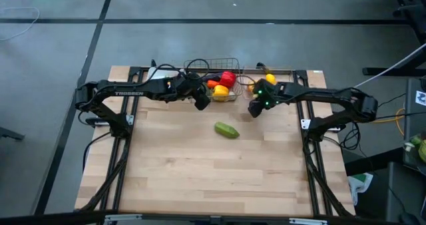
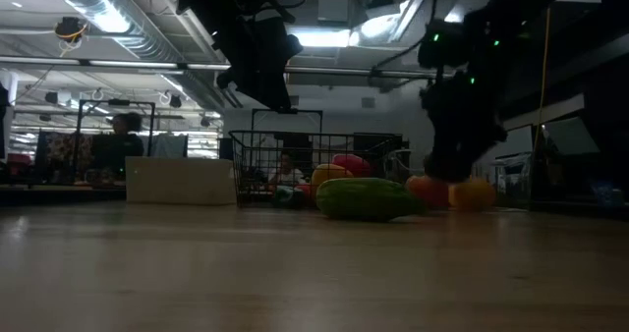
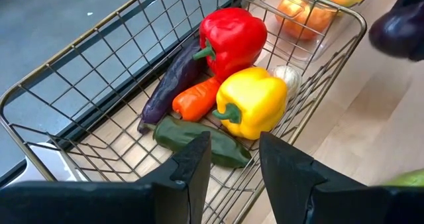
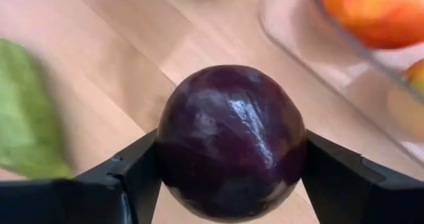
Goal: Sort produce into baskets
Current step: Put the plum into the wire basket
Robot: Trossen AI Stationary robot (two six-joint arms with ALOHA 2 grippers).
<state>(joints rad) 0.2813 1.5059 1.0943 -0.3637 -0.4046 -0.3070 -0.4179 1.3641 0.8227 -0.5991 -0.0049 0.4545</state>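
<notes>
The right gripper (image 4: 232,164) held a purple onion (image 4: 232,141) clenched between its jaws, lifted clear of the bench (image 1: 200,165) just beside the clear plastic bin (image 1: 261,78), which already held orange and yellow fruit. The left gripper (image 3: 235,161) hovered over the near rim of the wire-mesh basket (image 3: 79,85) with its jaws parted and holding nothing; inside lay a red pepper (image 3: 232,38), a yellow pepper (image 3: 255,101), a carrot (image 3: 195,99), a dark eggplant (image 3: 173,81) and a dark green vegetable (image 3: 199,139). A green cucumber (image 1: 226,130) lay alone on the bench, in front of the baskets and between the two arms. The step in hand appeared to be carrying the onion to its container. The next move likely called for swinging it over the chosen basket's rim, lowering, then releasing. The cucumber remained to be sorted, probably by the free left arm.
</notes>
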